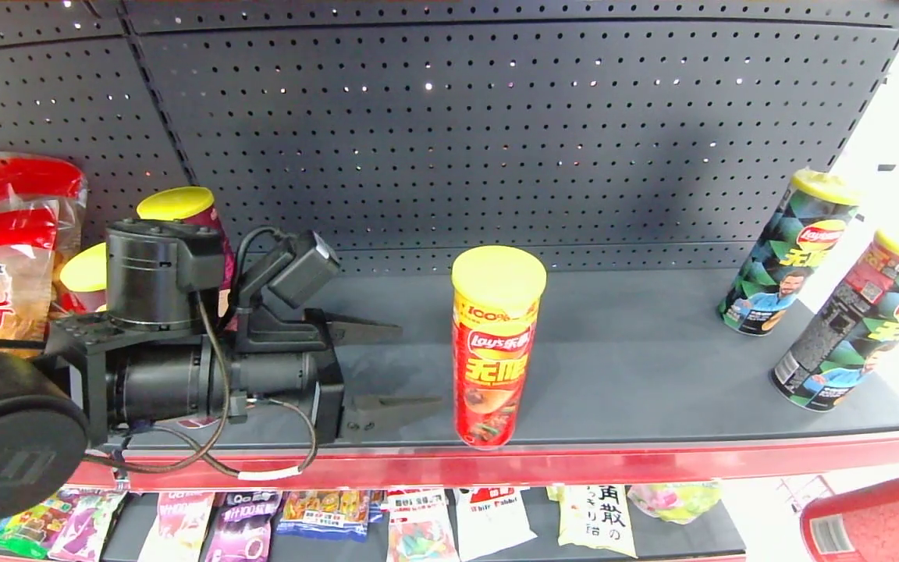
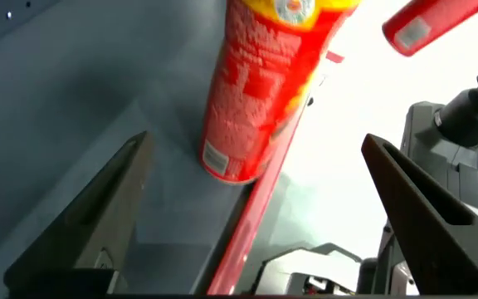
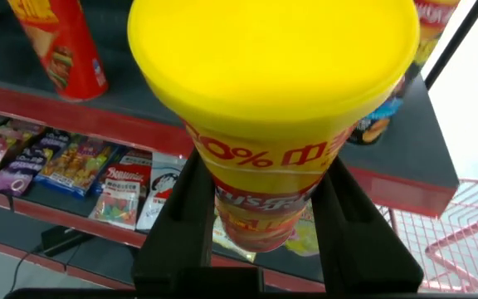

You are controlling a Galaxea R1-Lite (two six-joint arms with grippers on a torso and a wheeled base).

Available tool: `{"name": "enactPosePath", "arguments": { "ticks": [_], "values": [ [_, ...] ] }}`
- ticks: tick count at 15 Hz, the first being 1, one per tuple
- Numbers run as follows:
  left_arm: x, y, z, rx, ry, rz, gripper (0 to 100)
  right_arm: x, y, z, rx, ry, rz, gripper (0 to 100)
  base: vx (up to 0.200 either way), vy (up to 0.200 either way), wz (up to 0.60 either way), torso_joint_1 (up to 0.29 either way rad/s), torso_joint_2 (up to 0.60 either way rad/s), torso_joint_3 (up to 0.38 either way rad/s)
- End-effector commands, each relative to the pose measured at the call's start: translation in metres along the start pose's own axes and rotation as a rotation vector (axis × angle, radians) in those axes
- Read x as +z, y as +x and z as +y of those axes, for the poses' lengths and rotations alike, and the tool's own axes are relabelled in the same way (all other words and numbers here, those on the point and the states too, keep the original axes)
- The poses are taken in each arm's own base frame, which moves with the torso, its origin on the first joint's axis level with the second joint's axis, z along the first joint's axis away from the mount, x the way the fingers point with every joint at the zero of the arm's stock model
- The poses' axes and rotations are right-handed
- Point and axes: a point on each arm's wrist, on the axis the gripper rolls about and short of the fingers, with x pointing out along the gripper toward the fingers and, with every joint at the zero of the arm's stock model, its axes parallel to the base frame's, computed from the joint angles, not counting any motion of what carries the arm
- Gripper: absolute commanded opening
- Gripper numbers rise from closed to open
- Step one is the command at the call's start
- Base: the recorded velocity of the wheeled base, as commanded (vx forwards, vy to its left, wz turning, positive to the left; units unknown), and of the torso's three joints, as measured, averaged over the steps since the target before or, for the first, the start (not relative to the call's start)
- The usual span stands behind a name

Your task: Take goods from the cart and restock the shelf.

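**Back out straight, then bring in the second can**

Upright on the shelf [image 1: 637, 351], close to its red front lip [image 1: 574, 460], yellow lid up: the red can [image 1: 496, 351]. Seemingly placed and steady, though tall, narrow and near the edge, so likely easy to tip.

Just beside it, toward the shelf's left end: the left hand [image 1: 418, 365], fingers spread wide, gripping nothing, the can just past the fingertips. Best drawn straight back along its own line, away from the can. No sideways sweep, no lifting through the can's body.

Off the shelf, low at the front right: the right hand [image 3: 268, 208], clamped on a second red can [image 3: 272, 75], gripped on the body below the yellow lid. For placing, aim at the bare stretch of shelf between the standing red can and the dark can [image 1: 789, 254] at the right end. Set it deeper than the lip, base flat, and open the fingers only after touchdown. Give room to the nearer dark can [image 1: 859, 320] on the way in.

Farther out: yellow-lidded cans [image 1: 176, 204] and snack bags [image 1: 5, 242] at the shelf's left end, and the pink wire cart [image 3: 471, 241] below.
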Motion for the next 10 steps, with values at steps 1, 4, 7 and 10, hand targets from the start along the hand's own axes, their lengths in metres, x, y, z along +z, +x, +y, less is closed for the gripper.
{"name": "enactPosePath", "arguments": {
  "ticks": [1, 4, 7, 10],
  "values": [
    [0.003, -0.008, -0.004, 0.007, 0.012, -0.018, 100, 0.057, 0.040, -0.012, 0.090, 0.013, 0.061, 0, 0.000, 0.000, 0.00, 0.000, 0.00, 0.000],
    [0.006, -0.013, -0.008, 0.013, 0.023, -0.029, 100, 0.096, 0.086, -0.018, 0.157, 0.019, 0.105, 0, 0.000, 0.000, 0.00, 0.000, 0.00, 0.000],
    [-0.001, -0.020, -0.015, 0.036, 0.018, -0.015, 100, 0.112, 0.129, -0.011, 0.270, 0.025, 0.158, 0, 0.000, 0.000, 0.00, 0.000, 0.00, 0.000],
    [-0.002, -0.023, -0.017, 0.066, 0.021, -0.014, 100, 0.118, 0.190, -0.004, 0.319, 0.036, 0.190, 0, 0.000, 0.000, 0.00, 0.000, 0.00, 0.000]
  ]
}}
